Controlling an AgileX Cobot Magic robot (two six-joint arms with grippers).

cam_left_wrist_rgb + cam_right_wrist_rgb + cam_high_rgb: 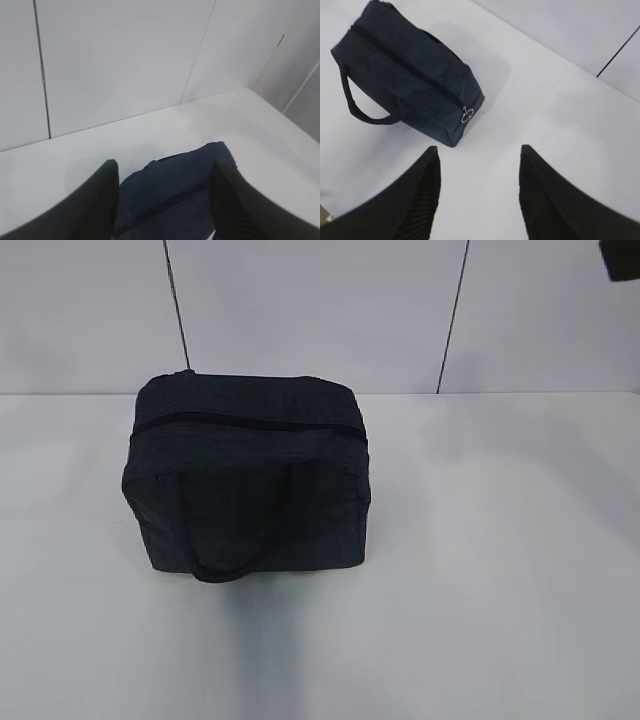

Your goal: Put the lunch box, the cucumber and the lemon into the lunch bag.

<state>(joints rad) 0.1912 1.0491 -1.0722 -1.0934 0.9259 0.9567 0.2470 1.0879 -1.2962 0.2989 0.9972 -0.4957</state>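
Left gripper (165, 200) hangs in the air short of the bag, jaws apart, empty. Bag sits zipped shut left of centre on the table (500, 570). Soft fabric, looks light, will sag, so I'd pinch the ring pull (465, 117). Right gripper (480, 195): jaws apart, empty, over bare table. Box, cucumber, lemon not visible.

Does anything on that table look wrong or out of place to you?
Nothing looks damaged, spilled or askew. The lunch bag stands upright on the white table, its zipper shut. No food or box is visible anywhere, only the bag.
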